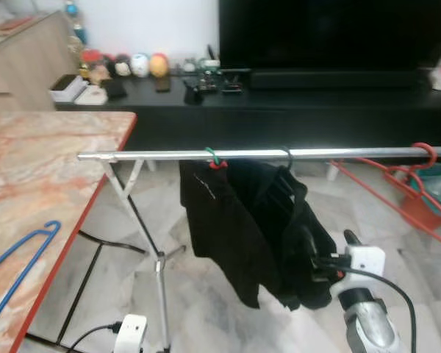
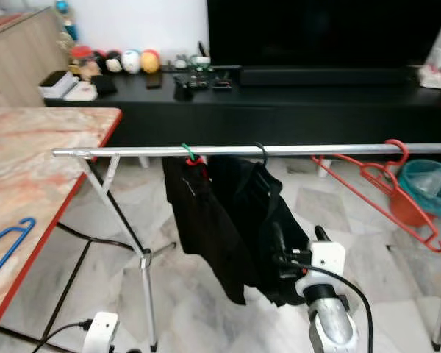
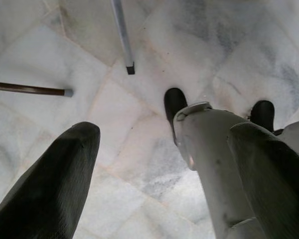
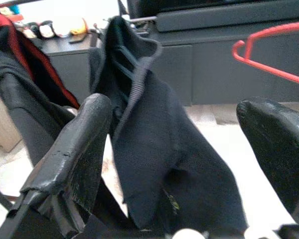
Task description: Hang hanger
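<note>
A silver clothes rail runs across in front of me. Two black garments hang from it on hangers, one with a green hook and one with a black hook. A bare red hanger hangs near the rail's right end. A blue hanger lies on the marble table at my left. My right gripper is open just right of the black garments, fingers pointing at the cloth. My left gripper hangs open over the floor beside my own leg.
The rail's crossed stand legs rest on the marble floor under its left end. A black TV console with small ornaments and a TV stand behind. A teal and orange bin sits at the right.
</note>
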`<state>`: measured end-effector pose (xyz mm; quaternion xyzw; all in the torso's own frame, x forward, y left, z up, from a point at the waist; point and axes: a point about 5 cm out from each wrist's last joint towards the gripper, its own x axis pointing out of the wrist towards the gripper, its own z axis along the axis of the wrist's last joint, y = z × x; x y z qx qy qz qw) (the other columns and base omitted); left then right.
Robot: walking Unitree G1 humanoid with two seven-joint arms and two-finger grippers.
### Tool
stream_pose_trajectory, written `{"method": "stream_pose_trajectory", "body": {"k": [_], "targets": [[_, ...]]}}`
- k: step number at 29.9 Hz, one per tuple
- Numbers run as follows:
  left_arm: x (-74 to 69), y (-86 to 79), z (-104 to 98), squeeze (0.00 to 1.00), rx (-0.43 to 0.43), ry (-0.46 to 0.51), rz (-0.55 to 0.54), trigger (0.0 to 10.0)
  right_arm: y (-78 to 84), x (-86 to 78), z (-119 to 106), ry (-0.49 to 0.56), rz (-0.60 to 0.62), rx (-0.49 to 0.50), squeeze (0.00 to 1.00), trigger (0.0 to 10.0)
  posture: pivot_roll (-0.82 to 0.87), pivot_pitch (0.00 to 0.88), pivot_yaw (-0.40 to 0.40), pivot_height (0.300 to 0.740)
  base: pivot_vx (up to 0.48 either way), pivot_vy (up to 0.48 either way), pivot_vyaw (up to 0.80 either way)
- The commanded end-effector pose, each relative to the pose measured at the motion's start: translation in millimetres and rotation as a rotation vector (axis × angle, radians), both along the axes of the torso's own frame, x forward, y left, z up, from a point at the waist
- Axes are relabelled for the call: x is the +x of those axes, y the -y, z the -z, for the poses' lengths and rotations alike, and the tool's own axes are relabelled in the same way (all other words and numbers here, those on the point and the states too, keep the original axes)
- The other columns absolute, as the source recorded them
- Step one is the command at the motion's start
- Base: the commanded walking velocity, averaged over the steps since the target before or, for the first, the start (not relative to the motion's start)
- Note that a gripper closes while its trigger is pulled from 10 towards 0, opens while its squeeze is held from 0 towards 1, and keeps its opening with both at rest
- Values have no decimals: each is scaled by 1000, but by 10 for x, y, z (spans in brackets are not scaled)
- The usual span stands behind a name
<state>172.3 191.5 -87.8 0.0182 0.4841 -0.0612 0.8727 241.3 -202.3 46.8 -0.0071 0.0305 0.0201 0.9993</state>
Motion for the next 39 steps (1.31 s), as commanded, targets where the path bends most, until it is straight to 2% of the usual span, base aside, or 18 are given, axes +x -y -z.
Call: {"method": "stream_pose_trajectory", "body": {"k": [1,11,15,24,34,39], "targets": [[-6,-23,1,0,12,-5,4,10000,13,8,-17,2,7,7,0,10000,-75,0,74,740,0,0,0],[7,-13,-4,0,20,10,-2,10000,9,44,-104,37,-19,11,0,10000,-78,0,77,740,0,0,0],[4,-10,-2,0,22,11,-3,10000,2,56,-139,50,-41,-51,0,10000,-81,0,75,740,0,0,0],[-2,-9,1,0,29,11,-4,10000,-22,38,-169,62,-70,-32,0,10000,-81,0,74,740,0,0,634],[3,-3,0,0,29,13,-9,10000,-23,35,-167,43,-92,-32,0,10000,-82,0,72,740,0,0,0],[3,0,0,0,29,14,-11,10000,-23,28,-179,50,-103,-59,0,10000,-80,0,72,740,264,0,253]]}}
